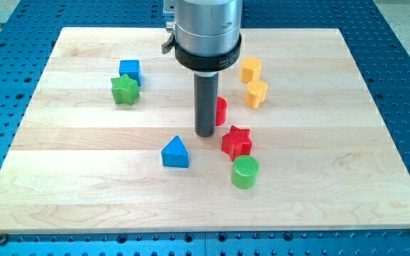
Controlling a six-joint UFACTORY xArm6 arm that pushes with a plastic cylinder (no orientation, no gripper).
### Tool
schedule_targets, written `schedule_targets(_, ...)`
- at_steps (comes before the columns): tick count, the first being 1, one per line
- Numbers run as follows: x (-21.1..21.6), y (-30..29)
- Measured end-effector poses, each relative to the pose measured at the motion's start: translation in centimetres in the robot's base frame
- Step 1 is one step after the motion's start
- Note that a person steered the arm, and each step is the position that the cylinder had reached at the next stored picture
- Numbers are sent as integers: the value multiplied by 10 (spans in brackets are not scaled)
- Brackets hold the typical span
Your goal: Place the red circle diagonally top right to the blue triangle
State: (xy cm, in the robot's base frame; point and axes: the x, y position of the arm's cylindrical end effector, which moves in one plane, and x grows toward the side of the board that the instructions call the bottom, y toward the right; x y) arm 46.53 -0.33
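Observation:
The red circle (221, 111) lies near the board's middle, mostly hidden behind my rod. The blue triangle (175, 152) lies lower and to the view's left of it. My tip (205, 134) rests on the board just at the lower left of the red circle, touching or nearly touching it, and up and to the right of the blue triangle.
A red star (236, 142) and a green circle (245, 172) lie at the lower right of my tip. Two yellow blocks (251, 70) (256, 93) lie at the upper right. A blue cube (129, 71) and a green star (124, 90) lie at the upper left. The wooden board (62, 178) sits on a blue perforated table.

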Motion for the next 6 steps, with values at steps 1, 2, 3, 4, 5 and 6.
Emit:
schedule_targets(1,-1,-1)
schedule_targets(2,-1,38)
schedule_targets(3,-5,81)
schedule_targets(4,-8,86)
schedule_targets(5,-8,79)
schedule_targets(6,-8,57)
